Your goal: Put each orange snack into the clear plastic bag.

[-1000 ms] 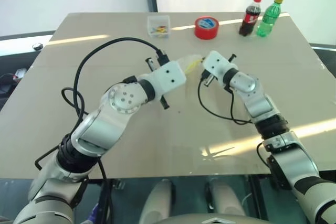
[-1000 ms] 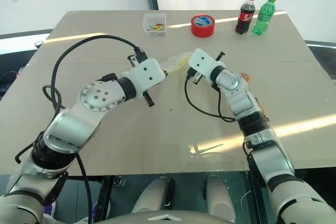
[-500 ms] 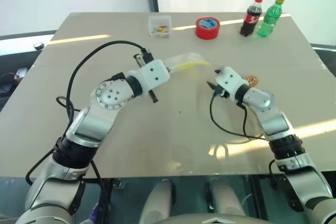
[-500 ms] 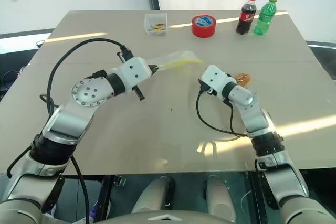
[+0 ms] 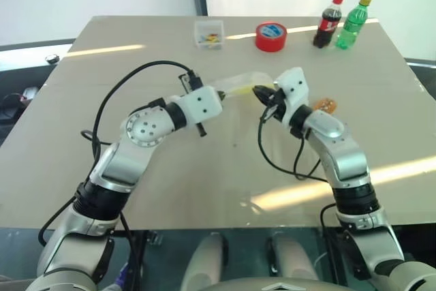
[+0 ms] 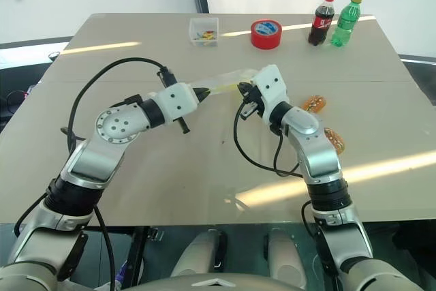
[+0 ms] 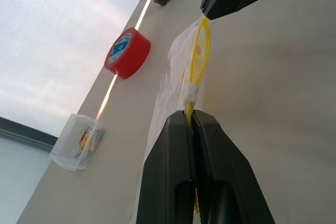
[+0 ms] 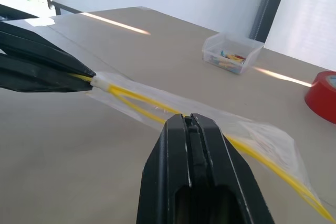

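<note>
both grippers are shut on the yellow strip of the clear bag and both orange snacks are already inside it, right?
Not quite. Only the left gripper is shut on the clear plastic bag's yellow strip, and the orange snacks lie on the table, as the right eye view shows.

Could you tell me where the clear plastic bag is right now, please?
The clear plastic bag hangs above the table's middle, held by the left gripper alone, which pinches its yellow strip.

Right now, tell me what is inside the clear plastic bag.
Nothing orange shows through the clear plastic bag, held off the table by the left fingers on its yellow strip. Both orange snacks lie on the table.
</note>
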You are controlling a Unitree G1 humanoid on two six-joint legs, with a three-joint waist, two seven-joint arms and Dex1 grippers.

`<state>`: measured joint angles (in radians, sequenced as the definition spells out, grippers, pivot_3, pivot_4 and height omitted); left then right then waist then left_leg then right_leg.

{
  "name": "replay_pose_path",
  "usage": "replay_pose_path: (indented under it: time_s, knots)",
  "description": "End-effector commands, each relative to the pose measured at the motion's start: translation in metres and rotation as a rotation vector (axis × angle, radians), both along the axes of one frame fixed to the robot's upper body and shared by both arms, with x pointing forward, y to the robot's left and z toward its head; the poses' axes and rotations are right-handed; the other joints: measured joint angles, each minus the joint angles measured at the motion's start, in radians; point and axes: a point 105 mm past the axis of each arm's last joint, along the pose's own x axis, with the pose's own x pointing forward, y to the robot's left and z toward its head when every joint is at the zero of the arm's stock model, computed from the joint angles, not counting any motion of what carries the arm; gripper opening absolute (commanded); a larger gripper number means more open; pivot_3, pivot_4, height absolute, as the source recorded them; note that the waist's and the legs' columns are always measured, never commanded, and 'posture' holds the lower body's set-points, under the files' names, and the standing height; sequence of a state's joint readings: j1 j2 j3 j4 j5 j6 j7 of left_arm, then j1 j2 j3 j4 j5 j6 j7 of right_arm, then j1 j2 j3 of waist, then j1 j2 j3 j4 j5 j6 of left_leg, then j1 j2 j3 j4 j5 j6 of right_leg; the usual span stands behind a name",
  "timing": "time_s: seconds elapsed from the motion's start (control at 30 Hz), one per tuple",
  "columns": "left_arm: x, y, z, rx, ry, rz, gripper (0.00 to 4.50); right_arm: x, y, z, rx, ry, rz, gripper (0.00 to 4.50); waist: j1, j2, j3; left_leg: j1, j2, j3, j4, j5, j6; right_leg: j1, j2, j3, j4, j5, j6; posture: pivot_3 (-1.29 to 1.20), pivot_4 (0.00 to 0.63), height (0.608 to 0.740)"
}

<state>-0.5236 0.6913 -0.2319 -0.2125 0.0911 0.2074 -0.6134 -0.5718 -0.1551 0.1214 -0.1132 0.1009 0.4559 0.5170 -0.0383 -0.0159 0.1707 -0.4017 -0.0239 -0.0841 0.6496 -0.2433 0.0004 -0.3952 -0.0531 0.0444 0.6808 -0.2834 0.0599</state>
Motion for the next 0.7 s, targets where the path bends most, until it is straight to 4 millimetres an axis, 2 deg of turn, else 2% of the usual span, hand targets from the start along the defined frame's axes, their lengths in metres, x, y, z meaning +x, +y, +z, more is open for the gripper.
replay_pose_path:
  time_s: [0.03, 0.47, 0.7]
  knots:
    - [-0.006, -0.002, 0.013, -0.012, -0.06, -0.018, 0.0, -0.003, 0.009, 0.016, 0.019, -0.046, 0.034, 0.03, -0.001, 0.0, 0.0, 0.0, 0.0, 0.0, 0.0, 0.0, 0.0, 0.0, 0.0, 0.0, 0.0, 0.0, 0.0, 0.0, 0.15, 0.74]
    - [-0.014, -0.007, 0.014, -0.035, -0.062, -0.02, 0.0, -0.003, 0.018, 0.003, 0.0, -0.005, 0.063, 0.03, -0.003, 0.0, 0.0, 0.0, 0.0, 0.0, 0.0, 0.0, 0.0, 0.0, 0.0, 0.0, 0.0, 0.0, 0.0, 0.0, 0.15, 0.74]
    - [-0.009, 0.001, 0.014, -0.047, -0.033, 0.034, 0.0, -0.006, 0.01, 0.014, 0.023, -0.024, 0.054, 0.03, -0.003, 0.0, 0.0, 0.0, 0.0, 0.0, 0.0, 0.0, 0.0, 0.0, 0.0, 0.0, 0.0, 0.0, 0.0, 0.0, 0.15, 0.74]
